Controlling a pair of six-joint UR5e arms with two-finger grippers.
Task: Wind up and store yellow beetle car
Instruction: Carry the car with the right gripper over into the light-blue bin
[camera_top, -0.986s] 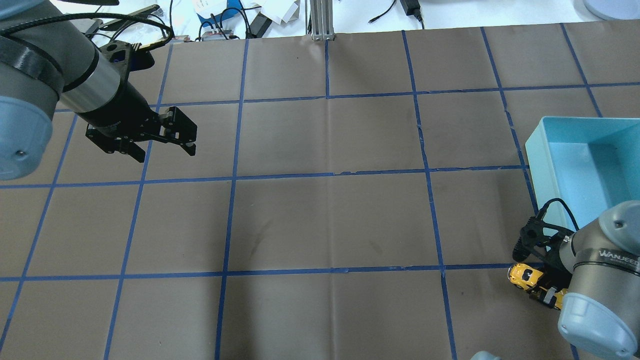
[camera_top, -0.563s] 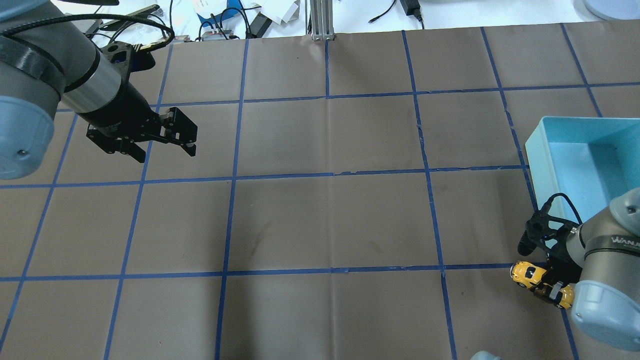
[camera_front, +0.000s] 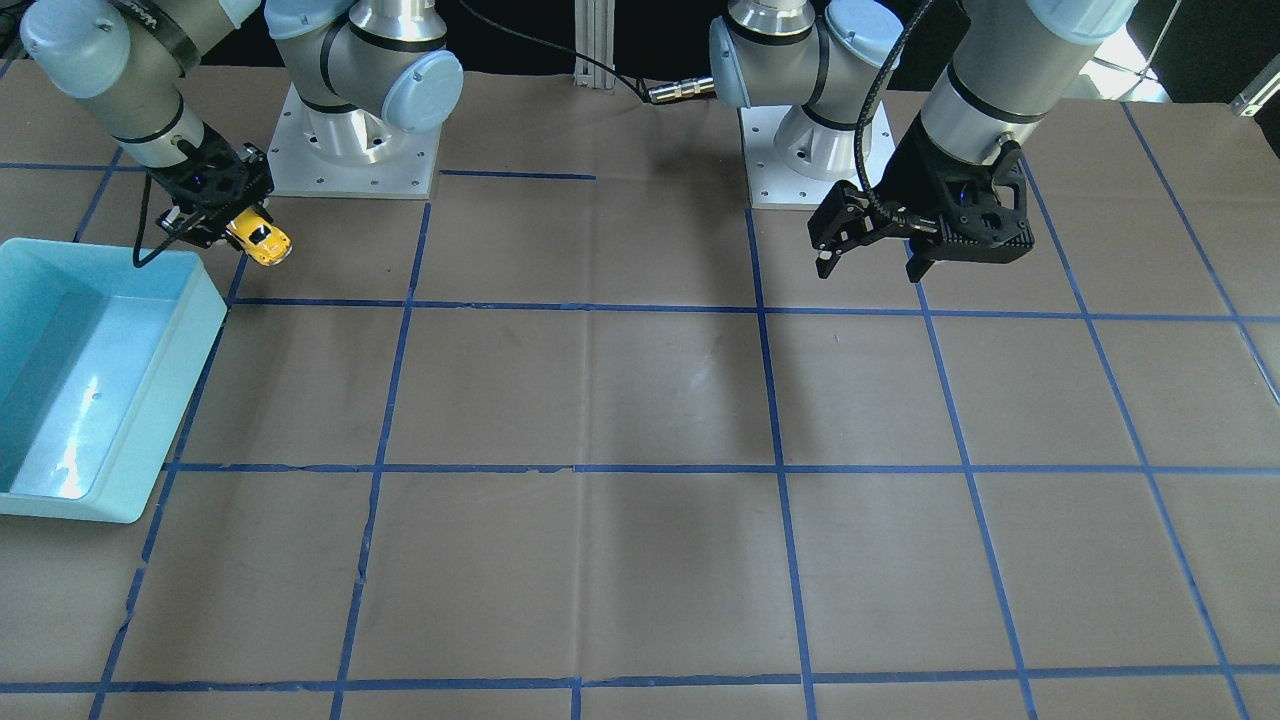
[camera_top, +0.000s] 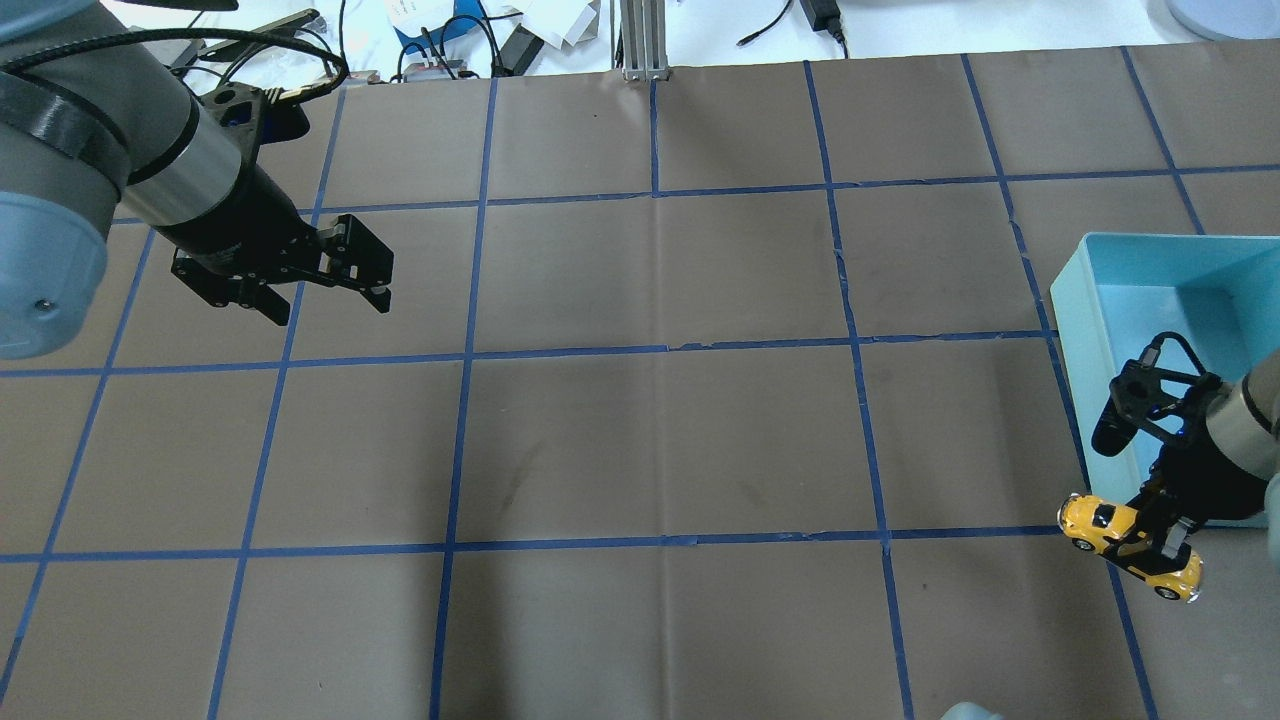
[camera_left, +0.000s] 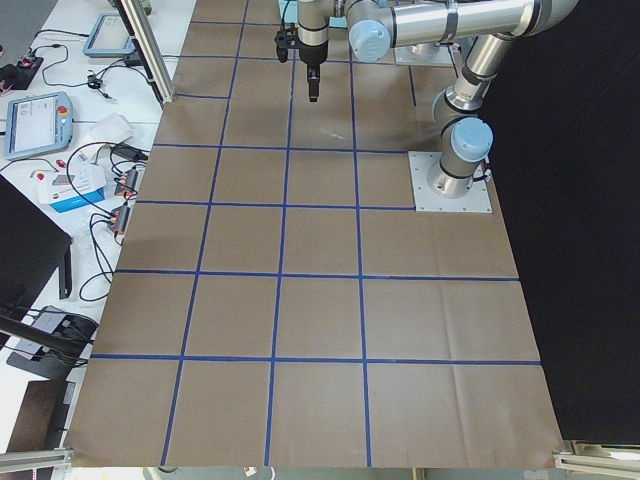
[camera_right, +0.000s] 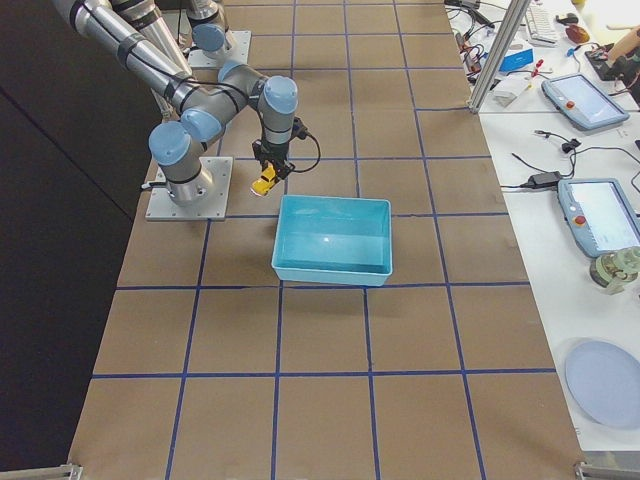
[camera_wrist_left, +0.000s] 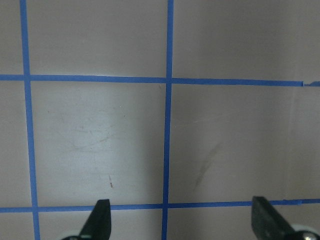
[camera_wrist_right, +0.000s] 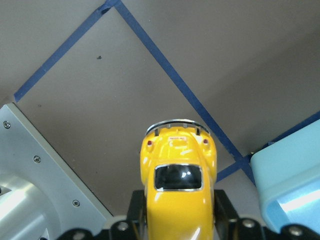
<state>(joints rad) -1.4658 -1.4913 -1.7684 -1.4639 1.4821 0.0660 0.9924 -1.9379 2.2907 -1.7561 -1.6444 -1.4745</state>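
The yellow beetle car is small and rounded with dark windows. My right gripper is shut on its sides and holds it above the table, just beside the near corner of the light blue bin. The car also shows in the front-facing view, the right side view and the right wrist view, where black fingers flank it. My left gripper is open and empty above the far left of the table; its fingertips show in the left wrist view.
The blue bin stands empty at the table's right edge. Brown paper with a blue tape grid covers the table. Cables and boxes lie beyond the far edge. The arm base plates stand at the robot's side.
My right gripper has moved up with the car in it, and the car now points more along the bin's side. The left arm has not moved.
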